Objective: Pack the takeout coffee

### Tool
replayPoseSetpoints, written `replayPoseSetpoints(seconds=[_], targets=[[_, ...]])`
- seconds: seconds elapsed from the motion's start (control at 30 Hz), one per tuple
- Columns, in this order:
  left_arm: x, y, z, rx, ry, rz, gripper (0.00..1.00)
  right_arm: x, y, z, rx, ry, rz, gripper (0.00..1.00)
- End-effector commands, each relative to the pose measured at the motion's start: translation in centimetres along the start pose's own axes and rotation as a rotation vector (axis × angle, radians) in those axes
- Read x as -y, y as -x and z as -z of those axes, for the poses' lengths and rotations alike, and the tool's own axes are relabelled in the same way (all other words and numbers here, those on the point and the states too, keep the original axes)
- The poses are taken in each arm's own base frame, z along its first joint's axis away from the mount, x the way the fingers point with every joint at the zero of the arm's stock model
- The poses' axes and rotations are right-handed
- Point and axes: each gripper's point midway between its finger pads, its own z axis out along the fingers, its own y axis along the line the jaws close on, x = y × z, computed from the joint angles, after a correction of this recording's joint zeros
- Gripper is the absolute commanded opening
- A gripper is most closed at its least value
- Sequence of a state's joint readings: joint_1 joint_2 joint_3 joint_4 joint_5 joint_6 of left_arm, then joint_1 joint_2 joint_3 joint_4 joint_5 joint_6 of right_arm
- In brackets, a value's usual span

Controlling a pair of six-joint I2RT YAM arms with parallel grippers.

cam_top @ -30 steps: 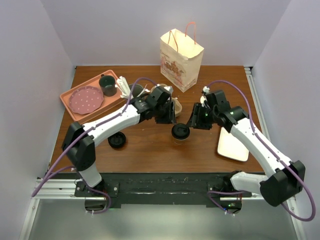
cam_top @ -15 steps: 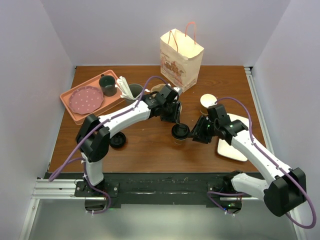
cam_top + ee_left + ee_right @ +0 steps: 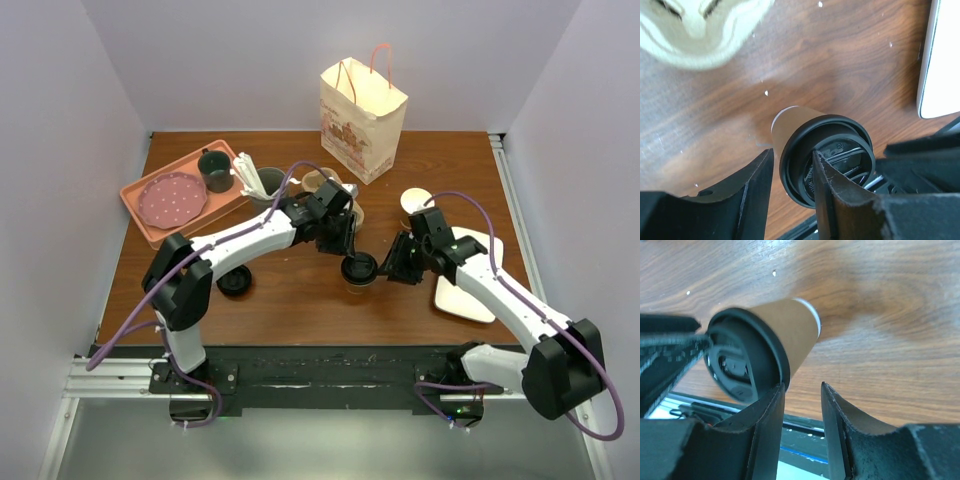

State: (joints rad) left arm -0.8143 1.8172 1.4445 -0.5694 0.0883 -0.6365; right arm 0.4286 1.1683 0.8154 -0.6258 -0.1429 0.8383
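Observation:
The takeout coffee [image 3: 359, 268] is a tan-brown cup with a black lid, standing upright on the table; it also shows in the left wrist view [image 3: 826, 160] and the right wrist view [image 3: 775, 335]. My left gripper [image 3: 347, 248] is open just above it, its fingers astride the lid's far-left rim [image 3: 790, 182]. My right gripper [image 3: 393, 264] is open and empty [image 3: 802, 407], its left finger [image 3: 771, 415] against the lid's edge. The pale pulp cup carrier [image 3: 705, 30] lies beyond the cup, mostly hidden under my left arm in the top view.
A second tan cup [image 3: 415, 202] without a lid stands right of centre. A white tray [image 3: 466, 288] lies right. A paper bag [image 3: 362, 105] stands at the back. A pink tray [image 3: 150, 225] holds a plate and dark mug, with a tumbler beside it. A black lid [image 3: 234, 281] lies left.
My left gripper has moved down onto the cup's lid. My right gripper has moved nearer and closed in on the cup from the right. The cup has stayed put.

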Motion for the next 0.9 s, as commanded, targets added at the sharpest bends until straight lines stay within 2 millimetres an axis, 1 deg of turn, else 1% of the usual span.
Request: replayPoseSetpoints(seconds=[0.0,0.07,0.13,0.17,0.3,0.33,0.37,0.47,0.53,0.57,0.63,0.67,0.7,0.8,0.87], targets=[[-0.6,-1.8,1.2,-0.023,0.046,0.033,0.41,-1.3,2.6,0.5,0.076,0.02,0.082,0.39],[-1.2,-2.5,1.5,-0.039,0.084,0.05,0.39,-1.5,2.9,0.5,0.081,0.019,0.095,0.39],[-1.4,-2.9,1.8,-0.048,0.107,0.076,0.38,-1.9,3.3,0.6,0.088,0.032,0.122,0.39],[-1.7,-3.4,2.0,-0.059,0.129,0.081,0.38,-1.9,3.4,0.6,0.087,0.031,0.136,0.39],[-1.7,-4.0,2.8,-0.06,0.127,0.11,0.38,-2.1,3.7,0.8,0.088,0.029,0.162,0.39],[-1.5,-3.8,3.2,-0.05,0.122,0.12,0.38,-2.2,3.7,0.8,0.087,0.029,0.166,0.39],[-1.9,-3.6,3.4,-0.033,0.143,0.123,0.38,-2.2,3.8,0.7,0.088,0.031,0.17,0.39],[-2.0,-3.3,4.1,-0.022,0.162,0.145,0.38,-2.2,3.8,0.8,0.087,0.029,0.185,0.38],[-1.7,-2.9,4.6,-0.007,0.155,0.149,0.41,-2.6,3.8,1.3,0.085,0.042,0.199,0.38],[-1.3,-2.3,4.9,0.009,0.144,0.148,0.42,-2.9,3.8,1.7,0.087,0.056,0.204,0.38],[-0.9,-1.5,5.2,0.029,0.129,0.132,0.44,-3.6,3.2,2.6,0.081,0.111,0.199,0.38],[-0.2,-0.6,5.5,0.049,0.106,0.124,0.45,-4.1,2.9,2.9,0.08,0.145,0.176,0.38],[0.0,-0.3,5.6,0.055,0.099,0.109,0.45,-3.7,1.9,2.6,0.047,0.163,0.157,0.38],[0.9,0.4,5.5,0.07,0.059,0.074,0.45,-3.2,0.5,2.7,0.04,0.197,0.098,0.38],[1.4,0.5,4.9,0.077,0.029,0.052,0.46,-2.8,-0.1,2.5,0.044,0.214,0.057,0.37]])
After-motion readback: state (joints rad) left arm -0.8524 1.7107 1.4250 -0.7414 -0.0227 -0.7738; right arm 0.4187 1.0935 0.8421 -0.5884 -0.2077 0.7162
